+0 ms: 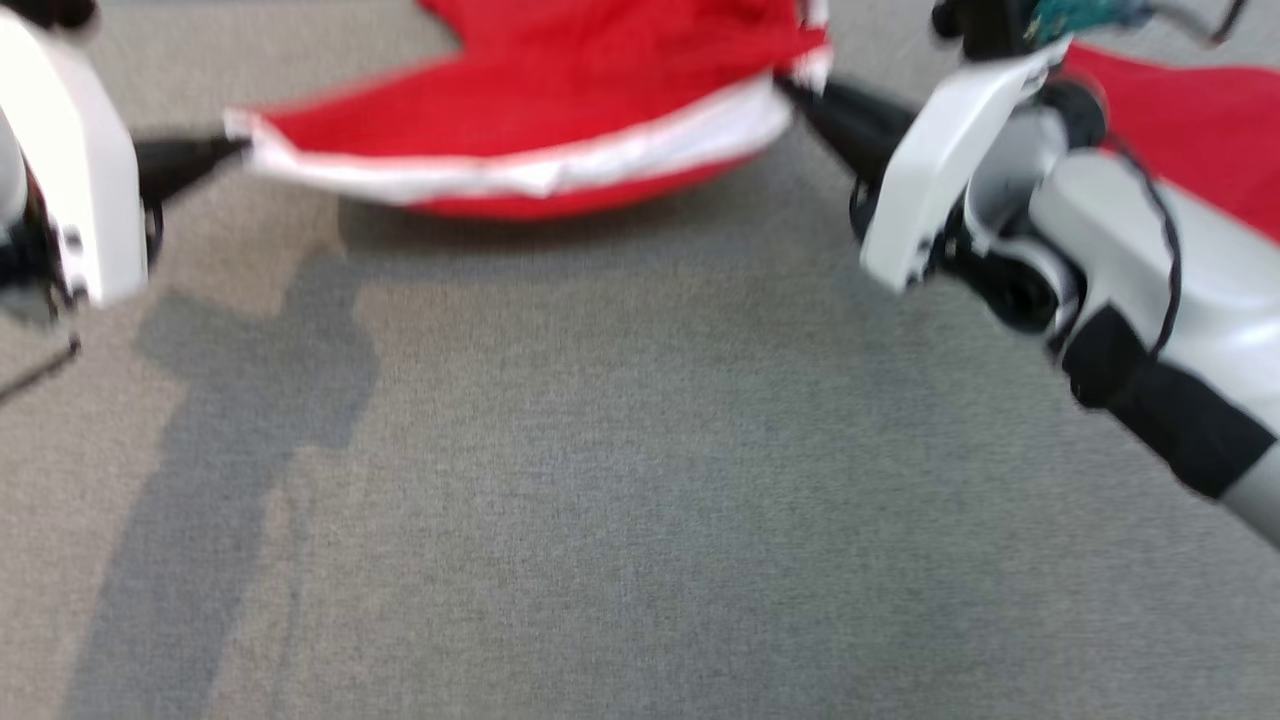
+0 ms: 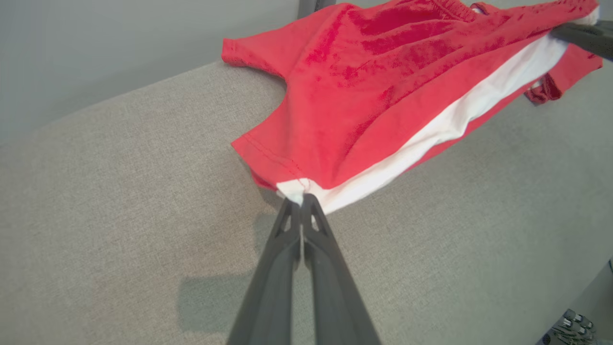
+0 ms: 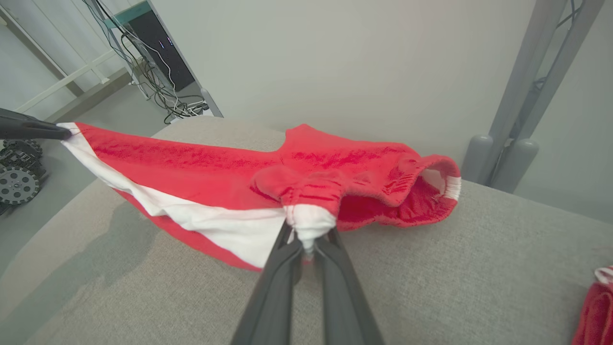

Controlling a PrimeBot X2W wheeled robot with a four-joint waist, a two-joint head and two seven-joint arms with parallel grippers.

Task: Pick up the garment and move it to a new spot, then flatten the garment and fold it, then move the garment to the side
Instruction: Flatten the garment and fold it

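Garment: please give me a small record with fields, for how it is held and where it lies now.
garment: red with a white band, stretched between both hands
left hand: shut on one white corner
right hand: shut on the bunched white end
lift: near edge raised and sagging, far part on the surface
surface: grey fabric
other: red cloth lying apart

red garment with white band along one edge, was stretched out between its two band corners, near edge lifted and sagging mid-span, far part bunched, resting on grey fabric surface
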